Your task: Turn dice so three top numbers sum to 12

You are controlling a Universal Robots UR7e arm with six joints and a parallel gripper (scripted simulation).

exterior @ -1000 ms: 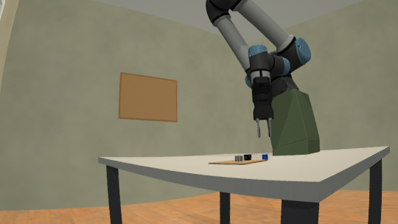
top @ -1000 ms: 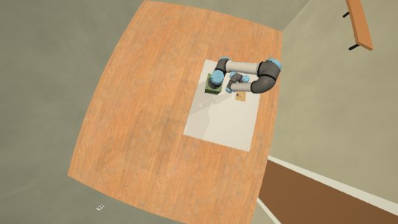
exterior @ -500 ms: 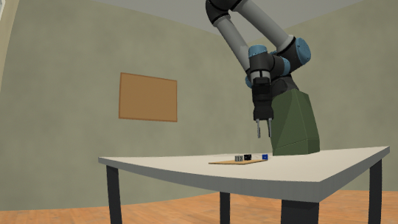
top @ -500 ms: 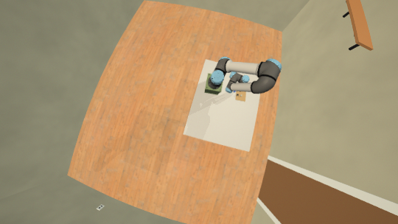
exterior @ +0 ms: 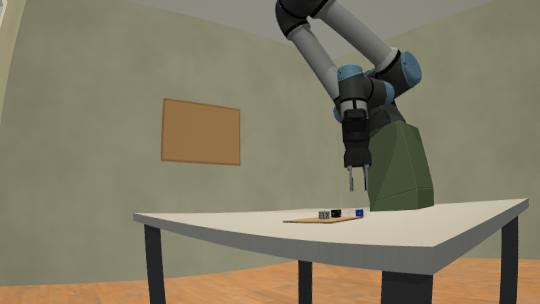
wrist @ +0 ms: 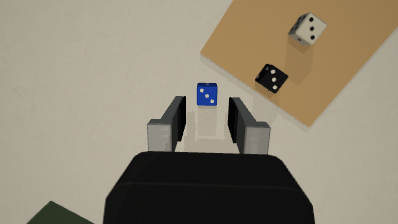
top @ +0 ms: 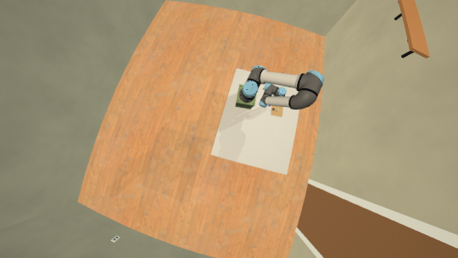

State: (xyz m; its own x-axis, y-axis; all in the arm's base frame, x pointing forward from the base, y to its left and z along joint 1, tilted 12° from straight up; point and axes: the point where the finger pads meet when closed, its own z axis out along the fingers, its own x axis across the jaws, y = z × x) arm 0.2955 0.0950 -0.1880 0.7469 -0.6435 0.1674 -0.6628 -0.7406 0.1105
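In the wrist view a blue die (wrist: 207,94) with three pips on top lies on the white table, just off the tan mat (wrist: 300,55). A black die (wrist: 271,77) showing three pips and a white die (wrist: 308,29) showing three pips lie on the mat. My gripper (wrist: 207,110) is open and empty, hanging above the table with the blue die below it, just ahead of the fingertips. In the exterior view the gripper (exterior: 358,186) hovers well above the blue die (exterior: 359,213), next to the black die (exterior: 336,213) and the white die (exterior: 324,215).
The arm's green base (exterior: 400,170) stands on the table right behind the dice. The mat (exterior: 316,219) lies flat near the table's middle. A corner of the green base shows at the bottom left of the wrist view (wrist: 55,215).
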